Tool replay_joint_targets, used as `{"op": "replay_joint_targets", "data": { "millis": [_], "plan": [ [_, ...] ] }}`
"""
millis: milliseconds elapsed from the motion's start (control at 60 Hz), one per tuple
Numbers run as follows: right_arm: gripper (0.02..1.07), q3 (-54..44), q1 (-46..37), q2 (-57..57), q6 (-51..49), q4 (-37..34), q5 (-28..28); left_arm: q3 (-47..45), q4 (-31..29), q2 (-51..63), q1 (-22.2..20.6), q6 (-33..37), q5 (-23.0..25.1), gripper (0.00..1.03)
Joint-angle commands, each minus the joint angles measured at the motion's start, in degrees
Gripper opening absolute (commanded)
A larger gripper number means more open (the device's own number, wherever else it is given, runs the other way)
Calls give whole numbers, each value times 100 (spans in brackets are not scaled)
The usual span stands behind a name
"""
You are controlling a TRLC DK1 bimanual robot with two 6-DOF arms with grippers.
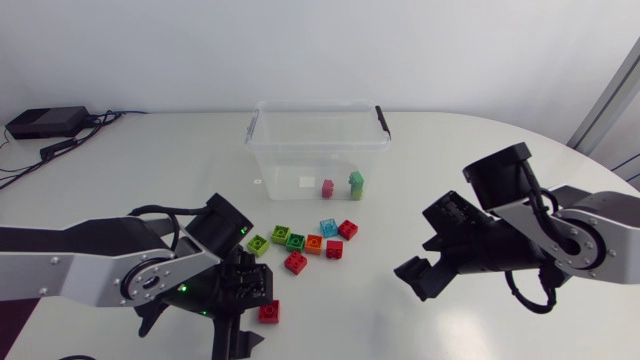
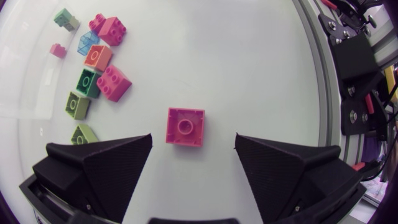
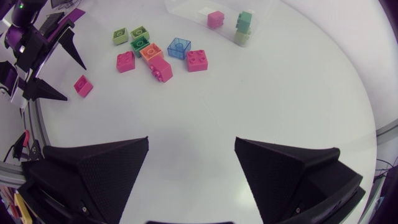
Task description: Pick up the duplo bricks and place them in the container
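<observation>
Though square, red brick stud-down under left gripper

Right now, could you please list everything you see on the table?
Clear plastic container with black handles: one, table's far middle.
Pink duplo brick: one, inside container.
Green brick stack: one, inside container.
Cluster before container: three red bricks, two lime bricks, one green brick, one orange brick, one translucent blue brick.
Lone red brick: one, apart, nearer me.
Black box with cables: one, far left corner.
Left pincer: open, straddling it.
Right pincer: open, over table.
</observation>
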Motion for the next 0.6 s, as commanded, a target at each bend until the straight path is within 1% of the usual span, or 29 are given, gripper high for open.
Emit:
{"op": "replay_joint_targets", "data": {
  "millis": [0, 100, 183, 250, 267, 283, 317, 350, 367, 383, 483, 533, 583],
  "plan": [
    [102, 97, 147, 196, 5, 97, 16, 141, 104, 183, -55, 150, 138, 91],
    [102, 97, 323, 398, 23, 255, 112, 211, 165, 368, -64, 159, 138, 91],
    [102, 132, 490, 635, 67, 449, 332, 273, 218, 561, -64, 150, 156, 83],
    [102, 220, 586, 864, 102, 580, 437, 343, 218, 693, -46, 150, 226, 72],
    [102, 255, 613, 925, 111, 607, 446, 352, 218, 702, -46, 150, 244, 71],
    [102, 281, 648, 996, 119, 642, 464, 378, 218, 755, -37, 141, 340, 64],
    [102, 360, 709, 1145, 119, 686, 490, 449, 183, 851, -37, 133, 411, 55],
    [102, 422, 762, 1268, 128, 756, 552, 510, 112, 939, -46, 133, 516, 42],
    [102, 431, 771, 1286, 128, 765, 560, 519, 104, 948, -46, 133, 516, 41],
    [102, 483, 832, 1382, 119, 809, 569, 554, 95, 1001, -55, 115, 560, 33],
    [102, 659, 1026, 1637, 5, 906, 525, 572, 86, 1036, -72, 71, 639, 30],
    [102, 756, 1079, 1769, -136, 967, 376, 581, 77, 1027, -64, 27, 639, 29],
    [102, 914, 1131, 1875, -681, 967, 358, 581, 24, 983, -55, 18, 639, 29]
  ]
}}
